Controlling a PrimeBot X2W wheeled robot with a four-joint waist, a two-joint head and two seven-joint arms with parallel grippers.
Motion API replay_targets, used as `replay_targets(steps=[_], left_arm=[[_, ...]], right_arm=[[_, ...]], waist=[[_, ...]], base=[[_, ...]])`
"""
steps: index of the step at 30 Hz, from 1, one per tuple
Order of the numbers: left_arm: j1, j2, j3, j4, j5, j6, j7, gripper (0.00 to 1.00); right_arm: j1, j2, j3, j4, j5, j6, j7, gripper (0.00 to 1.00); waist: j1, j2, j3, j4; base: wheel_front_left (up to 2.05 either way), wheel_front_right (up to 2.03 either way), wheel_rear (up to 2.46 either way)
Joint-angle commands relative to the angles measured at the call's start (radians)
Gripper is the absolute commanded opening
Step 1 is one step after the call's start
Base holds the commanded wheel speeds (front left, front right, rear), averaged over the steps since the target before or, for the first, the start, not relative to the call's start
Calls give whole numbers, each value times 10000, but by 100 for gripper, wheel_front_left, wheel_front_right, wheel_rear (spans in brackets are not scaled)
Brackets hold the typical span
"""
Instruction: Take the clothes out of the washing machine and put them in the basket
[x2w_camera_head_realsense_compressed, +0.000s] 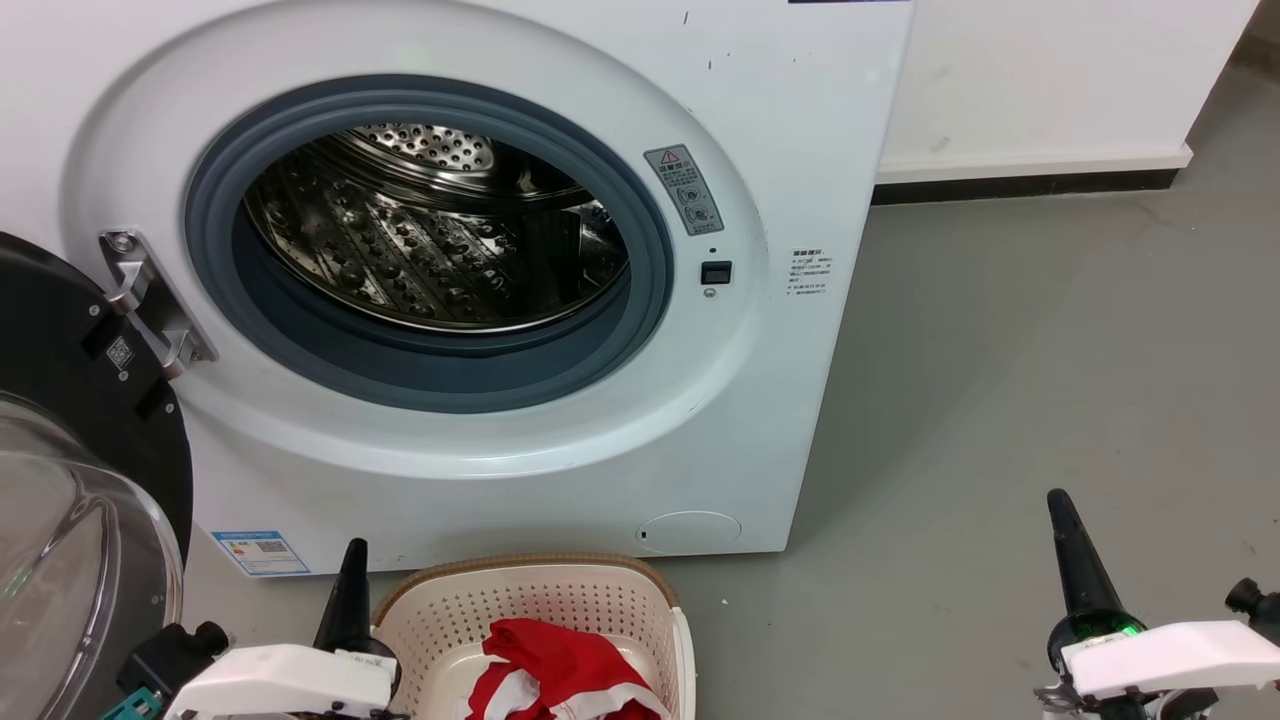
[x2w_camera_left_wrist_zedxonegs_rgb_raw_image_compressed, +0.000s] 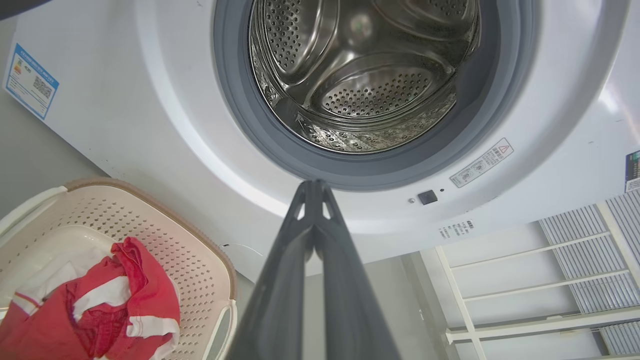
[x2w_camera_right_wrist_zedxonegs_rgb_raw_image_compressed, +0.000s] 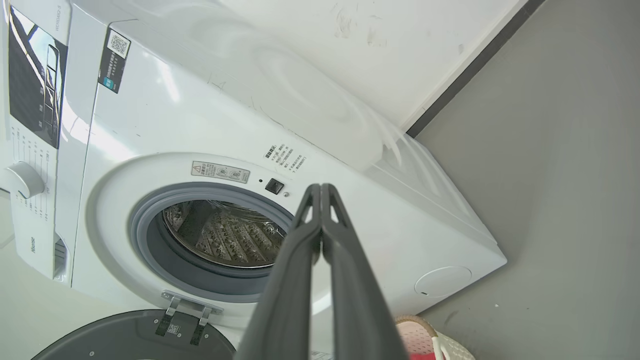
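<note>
Both grippers are clenched on nothing. Seen from the head, the left gripper (x2w_camera_head_realsense_compressed: 354, 552) points up at the lower left, just beside the basket's (x2w_camera_head_realsense_compressed: 520, 566) left wall, and the right gripper (x2w_camera_head_realsense_compressed: 1058, 502) stands over the grey floor (x2w_camera_head_realsense_compressed: 1000, 380), well apart from the basket and to the right of the washing machine (x2w_camera_head_realsense_compressed: 500, 480). From its own wrist, the left gripper (x2w_camera_left_wrist_zedxonegs_rgb_raw_image_compressed: 314, 186) has its two dark fingers (x2w_camera_left_wrist_zedxonegs_rgb_raw_image_compressed: 280, 300) pressed together along their length, aimed at the lower edge of the grey rim (x2w_camera_left_wrist_zedxonegs_rgb_raw_image_compressed: 235, 100). The right wrist view shows the right gripper (x2w_camera_right_wrist_zedxonegs_rgb_raw_image_compressed: 320, 188) closed the same way, aimed at the machine's white front.

The clothes (x2w_camera_head_realsense_compressed: 560, 660) lie bunched in the basket, red with white bands, against its right side in the head view. The left wrist view also shows the heap (x2w_camera_left_wrist_zedxonegs_rgb_raw_image_compressed: 100, 310) inside the perforated cream wall (x2w_camera_left_wrist_zedxonegs_rgb_raw_image_compressed: 165, 225). The basket sits on the floor just before the machine, below the porthole.

The door (x2w_camera_head_realsense_compressed: 70, 400) hangs open on its hinge (x2w_camera_head_realsense_compressed: 150, 300) at the left. The drum (x2w_camera_head_realsense_compressed: 430, 250) shows bare perforated steel, though its lowest front part sits behind the rim, so I cannot tell what lies there. A warning sticker (x2w_camera_head_realsense_compressed: 683, 190) sits right of the porthole, and a blue label (x2w_camera_head_realsense_compressed: 260, 552) marks the machine's lower left corner.
</note>
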Motion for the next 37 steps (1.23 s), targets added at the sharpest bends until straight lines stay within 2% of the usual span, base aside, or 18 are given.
replay_targets(steps=[1,37], left_arm=[[-213,56,44,-39,-283,-84,58,0],[-913,17,444,516,-3861,-789,953,0]], right_arm=[[-285,-66,-45,1,319,-1,59,0],[-929,-24,-419,817,3964,-1,964,0]], waist=[[0,0,-1,9],[-1,0,-26,267]], base=[[0,0,0],[0,0,0]])
